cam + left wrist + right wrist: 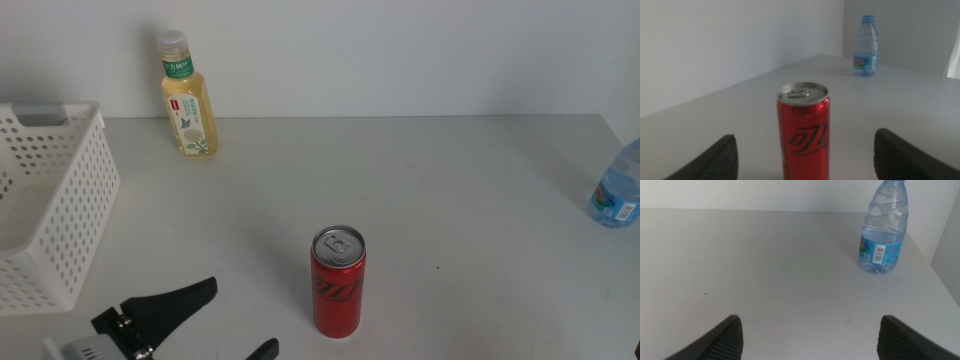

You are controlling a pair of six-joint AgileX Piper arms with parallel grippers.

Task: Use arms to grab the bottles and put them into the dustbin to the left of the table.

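Left gripper (232,320) bottom left of middle view, jaws wide, holding nothing; red can (338,281) upright just right, apart. Right gripper (807,332) wide, empty.

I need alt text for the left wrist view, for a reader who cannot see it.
A slim red can stands upright on the grey table, centred between the open jaws of the left gripper. Behind it, a clear water bottle stands near the table's far edge.
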